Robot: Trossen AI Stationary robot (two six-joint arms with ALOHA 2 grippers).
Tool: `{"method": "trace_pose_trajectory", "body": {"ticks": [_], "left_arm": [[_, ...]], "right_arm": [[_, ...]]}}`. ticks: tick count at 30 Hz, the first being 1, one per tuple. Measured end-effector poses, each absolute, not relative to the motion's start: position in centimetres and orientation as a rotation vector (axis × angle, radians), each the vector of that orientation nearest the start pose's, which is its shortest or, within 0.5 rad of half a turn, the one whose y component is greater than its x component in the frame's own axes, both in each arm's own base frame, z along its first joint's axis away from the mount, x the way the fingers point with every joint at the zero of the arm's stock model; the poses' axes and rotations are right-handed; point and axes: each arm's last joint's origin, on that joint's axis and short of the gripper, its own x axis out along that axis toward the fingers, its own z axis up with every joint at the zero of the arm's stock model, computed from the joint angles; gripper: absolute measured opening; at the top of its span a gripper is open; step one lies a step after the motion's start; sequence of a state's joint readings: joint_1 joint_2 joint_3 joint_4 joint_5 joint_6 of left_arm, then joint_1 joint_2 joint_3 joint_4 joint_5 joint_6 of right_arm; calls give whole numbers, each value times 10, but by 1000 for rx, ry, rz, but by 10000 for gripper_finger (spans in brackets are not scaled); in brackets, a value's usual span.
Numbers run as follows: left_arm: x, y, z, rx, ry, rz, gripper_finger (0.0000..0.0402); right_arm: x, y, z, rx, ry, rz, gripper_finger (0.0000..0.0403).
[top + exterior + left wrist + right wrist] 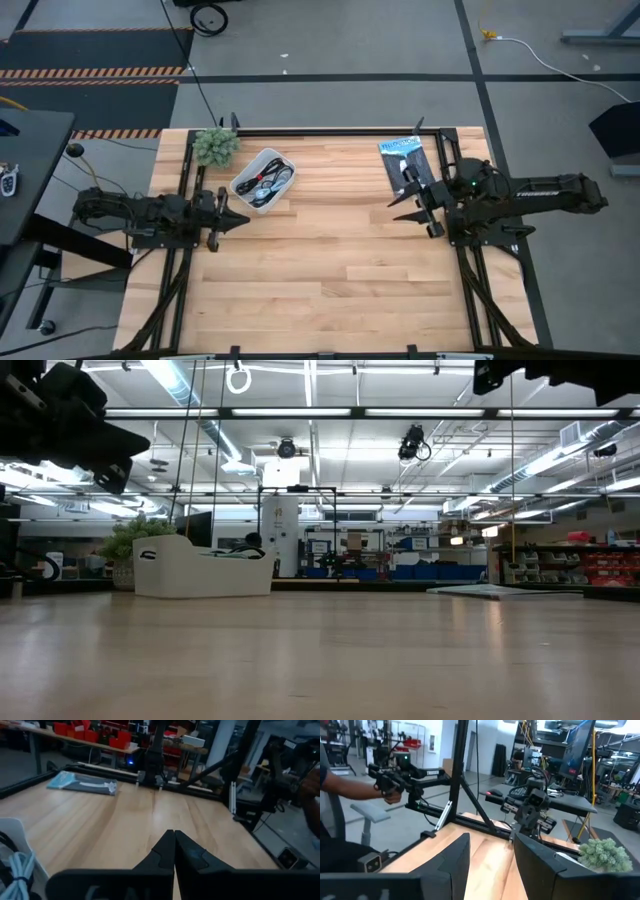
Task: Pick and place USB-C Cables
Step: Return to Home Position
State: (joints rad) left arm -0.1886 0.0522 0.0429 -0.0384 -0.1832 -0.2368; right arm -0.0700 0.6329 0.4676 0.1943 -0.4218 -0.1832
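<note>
At 10 o'clock on the desk (340, 260) you have the white bin (240, 188), and the USB-C cables (265, 180) lie inside it in a tangle of black and pale strands. The left wrist view shows a pale coiled one against the bin wall. A small green plant (215, 146) stands just beyond the bin, at the 11 o'clock corner. Your left gripper (173, 834) hangs above the desk near the bin's 7 o'clock side, fingers pressed together and holding nothing. Your right gripper (491, 837) is raised at 3 o'clock with its fingers spread apart and empty. It sits close to the 6 o'clock end of the blue-and-black retail packet (405, 160), which lies flat at 1 o'clock.
</note>
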Motion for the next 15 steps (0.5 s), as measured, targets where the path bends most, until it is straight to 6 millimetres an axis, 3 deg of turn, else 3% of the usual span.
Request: {"method": "trace_pose_trajectory", "body": {"ticks": [15], "left_arm": [[97,-11,170,-129,40,85,21]], "right_arm": [[135,1,254,-69,-141,285,159]]}}
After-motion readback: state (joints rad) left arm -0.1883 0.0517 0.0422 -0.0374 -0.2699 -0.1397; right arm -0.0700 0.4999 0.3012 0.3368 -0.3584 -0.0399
